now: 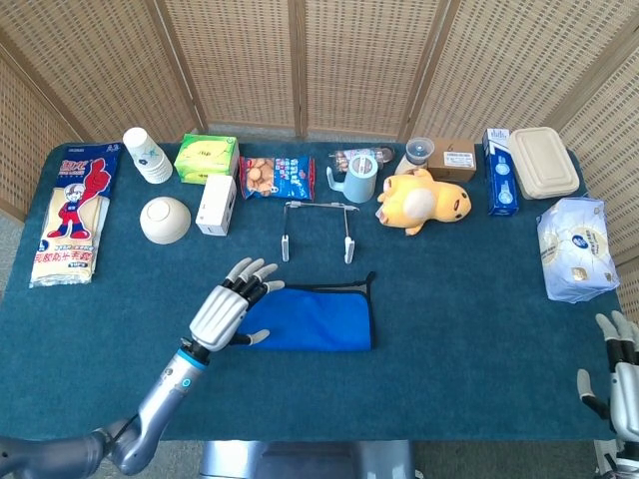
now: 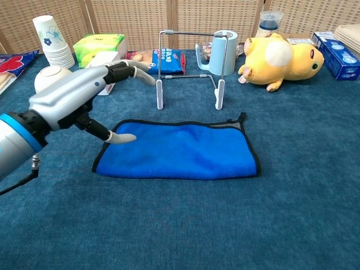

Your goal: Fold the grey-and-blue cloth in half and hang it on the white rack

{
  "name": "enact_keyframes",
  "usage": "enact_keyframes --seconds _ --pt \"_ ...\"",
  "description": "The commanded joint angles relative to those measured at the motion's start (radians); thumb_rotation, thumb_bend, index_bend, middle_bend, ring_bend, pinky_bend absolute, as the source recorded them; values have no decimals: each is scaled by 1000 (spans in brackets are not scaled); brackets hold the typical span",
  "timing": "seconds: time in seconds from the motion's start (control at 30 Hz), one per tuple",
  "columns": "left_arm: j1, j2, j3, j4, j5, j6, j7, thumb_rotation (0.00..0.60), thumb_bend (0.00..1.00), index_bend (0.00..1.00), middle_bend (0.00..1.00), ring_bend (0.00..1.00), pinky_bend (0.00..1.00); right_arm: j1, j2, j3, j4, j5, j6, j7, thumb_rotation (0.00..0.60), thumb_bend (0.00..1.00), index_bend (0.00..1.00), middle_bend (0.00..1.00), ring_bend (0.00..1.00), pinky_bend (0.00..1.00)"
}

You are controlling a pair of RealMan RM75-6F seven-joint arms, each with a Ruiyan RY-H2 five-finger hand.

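The blue cloth (image 1: pixel 319 317) (image 2: pixel 180 150) with dark edging lies flat and folded on the table, just in front of the white wire rack (image 1: pixel 316 228) (image 2: pixel 190 66). My left hand (image 1: pixel 228 309) (image 2: pixel 79 101) hovers over the cloth's left end with its fingers spread and the thumb pointing down toward the cloth's corner, holding nothing. My right hand (image 1: pixel 617 384) rests off the table's near right corner, fingers apart and empty; the chest view does not show it.
Behind the rack stand a snack bag (image 1: pixel 277 177), a blue mug (image 1: pixel 357 180) and a yellow plush toy (image 1: pixel 421 202). A white bowl (image 1: pixel 165 220), a white box (image 1: pixel 216 204), paper cups (image 1: pixel 148 155) and a green tissue box (image 1: pixel 206 157) sit at the left.
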Motion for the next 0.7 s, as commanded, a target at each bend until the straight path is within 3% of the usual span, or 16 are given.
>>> enact_keyframes --seconds 0.03,0.23,0.37,0.7 --pt "22 53 19 -62 4 8 51 600 258 233 144 0 0 23 9 1 -10 -17 -26 -12 600 404 0 0 0 0" --pt "65 123 34 -142 8 54 60 600 259 238 160 0 0 80 43 9 -49 -46 -102 18 600 357 0 0 0 0" --pt "117 214 56 -225 31 124 89 600 259 240 162 0 0 171 61 27 -62 -50 -228 36 600 318 7 0 0 0" --pt "215 340 76 -338 59 247 82 600 258 261 181 0 13 322 24 55 -67 -34 -408 2 600 266 43 3 0 0"
